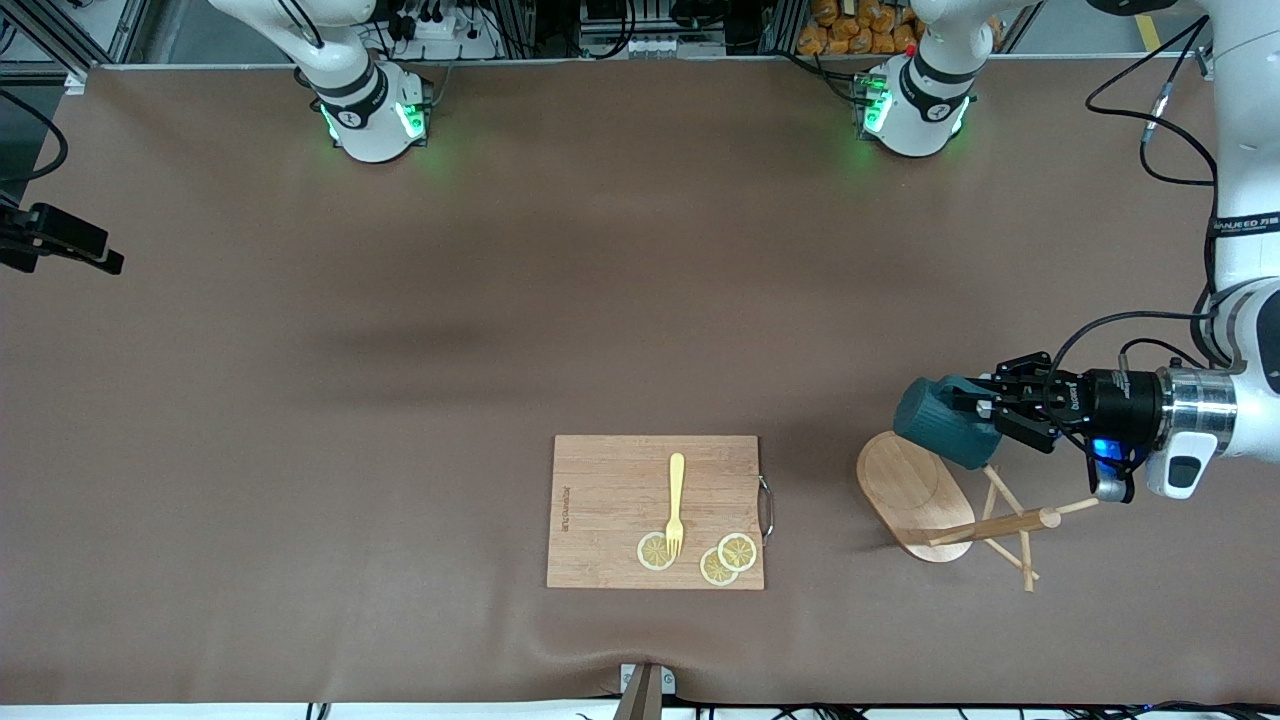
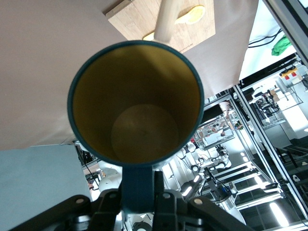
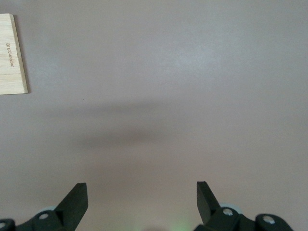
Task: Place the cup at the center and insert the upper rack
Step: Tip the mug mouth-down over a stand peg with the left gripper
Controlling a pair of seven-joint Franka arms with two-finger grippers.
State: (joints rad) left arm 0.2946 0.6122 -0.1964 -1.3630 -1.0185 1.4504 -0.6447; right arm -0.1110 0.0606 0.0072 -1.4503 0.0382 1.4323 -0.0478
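My left gripper (image 1: 975,403) is shut on the handle of the dark teal cup (image 1: 945,422) and holds it on its side in the air, over the mug tree's oval base (image 1: 910,490). The light wooden mug tree (image 1: 990,527) stands upright on the table at the left arm's end, pole pointing up. In the left wrist view the cup's yellowish inside (image 2: 134,96) fills the picture, the left gripper (image 2: 139,185) clamps the handle, and a pale part of the mug tree (image 2: 166,21) shows past the rim. My right gripper (image 3: 142,197) is open and empty over bare table.
A rectangular wooden cutting board (image 1: 610,480) lies near the table's front middle, with a yellow fork (image 1: 676,500) and lemon slices (image 1: 728,558) on it. Its corner shows in the right wrist view (image 3: 12,53). A brown mat (image 1: 500,300) covers the table.
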